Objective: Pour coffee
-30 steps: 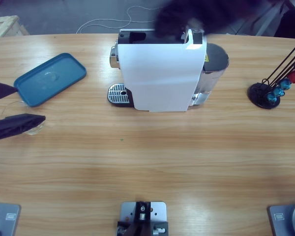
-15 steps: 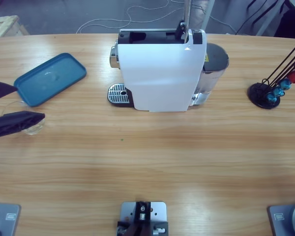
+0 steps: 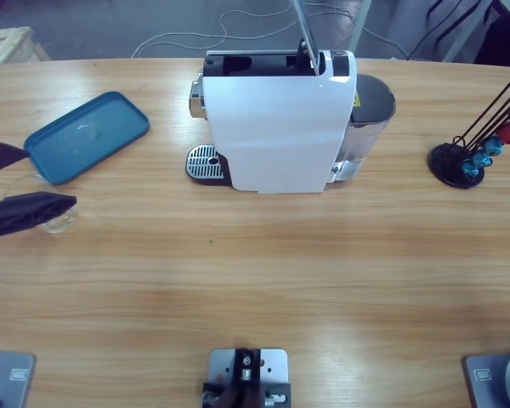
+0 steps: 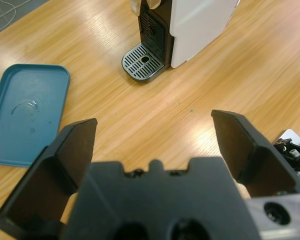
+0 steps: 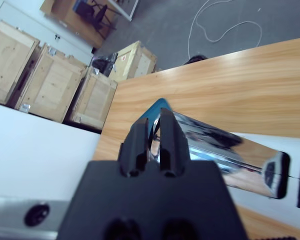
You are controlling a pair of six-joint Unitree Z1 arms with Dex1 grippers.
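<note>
The left gripper (image 3: 51, 178) comes in from the tabletop's (image 3: 280, 272) left edge with its fingers spread wide. In the left wrist view the gripper (image 4: 155, 122) has only bare wood between its fingers. From above, its nearer finger lies over a small clear glass (image 3: 58, 224) (whether any coffee sits in it cannot be told, since the finger covers most of it). Just beside the gripper lies a blue tray (image 3: 85, 136), flat on the wood.

A white coffee machine (image 3: 276, 127) stands at the far middle, its round drip grate (image 3: 204, 161) facing the left gripper. Its silver lever (image 3: 304, 34) is raised and runs up out of the top edge.

The right gripper (image 5: 154, 120) shows only in its own wrist view, with its fingers pressed close on the end of the shiny lever (image 5: 215, 145). A black rack of capsules (image 3: 459, 166) stands well apart at the right.
</note>
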